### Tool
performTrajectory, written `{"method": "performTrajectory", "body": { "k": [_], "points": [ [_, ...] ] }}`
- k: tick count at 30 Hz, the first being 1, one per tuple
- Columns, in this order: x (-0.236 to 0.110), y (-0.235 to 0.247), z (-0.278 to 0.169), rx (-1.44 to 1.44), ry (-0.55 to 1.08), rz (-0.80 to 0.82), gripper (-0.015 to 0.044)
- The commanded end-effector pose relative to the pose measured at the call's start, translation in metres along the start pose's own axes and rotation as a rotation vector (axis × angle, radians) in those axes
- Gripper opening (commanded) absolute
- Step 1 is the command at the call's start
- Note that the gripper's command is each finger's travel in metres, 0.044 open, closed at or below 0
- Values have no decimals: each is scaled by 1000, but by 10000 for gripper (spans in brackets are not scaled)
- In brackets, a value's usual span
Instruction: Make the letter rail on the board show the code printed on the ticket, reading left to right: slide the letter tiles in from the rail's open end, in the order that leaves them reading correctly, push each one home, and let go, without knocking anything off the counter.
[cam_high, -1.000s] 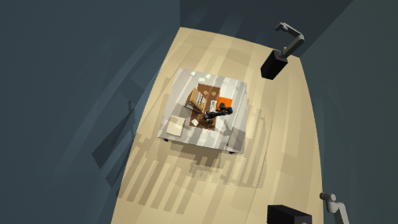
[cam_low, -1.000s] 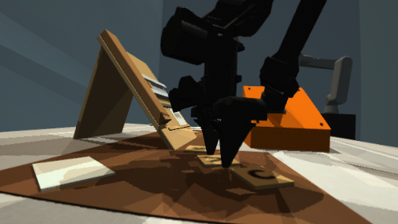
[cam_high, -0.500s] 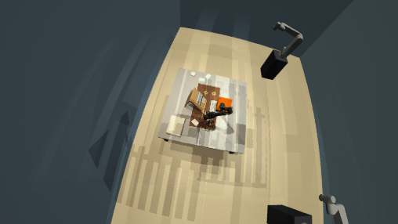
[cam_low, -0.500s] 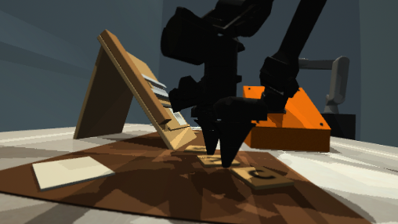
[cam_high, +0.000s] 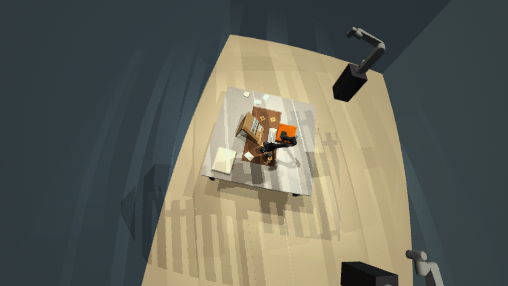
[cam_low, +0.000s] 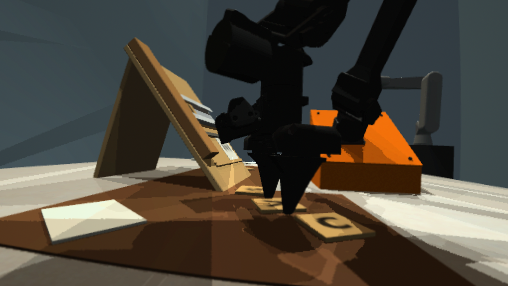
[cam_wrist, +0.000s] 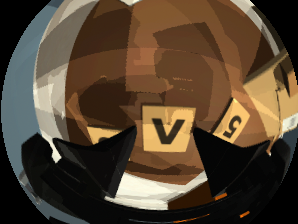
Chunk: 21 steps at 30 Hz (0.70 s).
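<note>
My gripper (cam_low: 280, 206) (cam_wrist: 165, 131) (cam_high: 267, 151) is open and down at the brown mat (cam_low: 200, 250) (cam_high: 256, 111), with one finger on each side of a tan tile marked V (cam_wrist: 168, 129) (cam_low: 263, 204). The fingers do not grip the tile; it lies flat on the mat. A tile marked C (cam_low: 332, 225) lies just to the right in the exterior view. Another tile (cam_wrist: 233, 123) (cam_low: 248, 190), marked 5 or S, shows right of the V in the wrist view, and a third lies behind. The sloped wooden board (cam_low: 165, 110) (cam_high: 250, 127) with its letter rail (cam_low: 200, 112) stands behind. A white card (cam_low: 90, 217) (cam_high: 248, 156) lies on the mat.
The arm's orange base (cam_low: 370, 170) (cam_high: 287, 130) stands right of the board. A cream pad (cam_high: 223, 160) lies on the grey counter (cam_high: 295, 175) left of the mat. Small white pieces (cam_high: 246, 94) lie near the counter's far edge.
</note>
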<state>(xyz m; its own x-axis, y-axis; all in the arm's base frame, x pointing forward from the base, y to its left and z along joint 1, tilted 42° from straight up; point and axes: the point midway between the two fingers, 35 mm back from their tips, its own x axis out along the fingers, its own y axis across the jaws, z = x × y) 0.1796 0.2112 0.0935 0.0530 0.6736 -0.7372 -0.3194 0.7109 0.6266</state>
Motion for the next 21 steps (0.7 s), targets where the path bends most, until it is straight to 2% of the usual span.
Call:
{"method": "performTrajectory", "body": {
  "k": [1,13,21],
  "points": [
    [1,-1,-1,8,1,-5,313],
    [1,0,-1,8,1,-5,233],
    [-4,-1,-2,8,1,-5,23]
  ]
}}
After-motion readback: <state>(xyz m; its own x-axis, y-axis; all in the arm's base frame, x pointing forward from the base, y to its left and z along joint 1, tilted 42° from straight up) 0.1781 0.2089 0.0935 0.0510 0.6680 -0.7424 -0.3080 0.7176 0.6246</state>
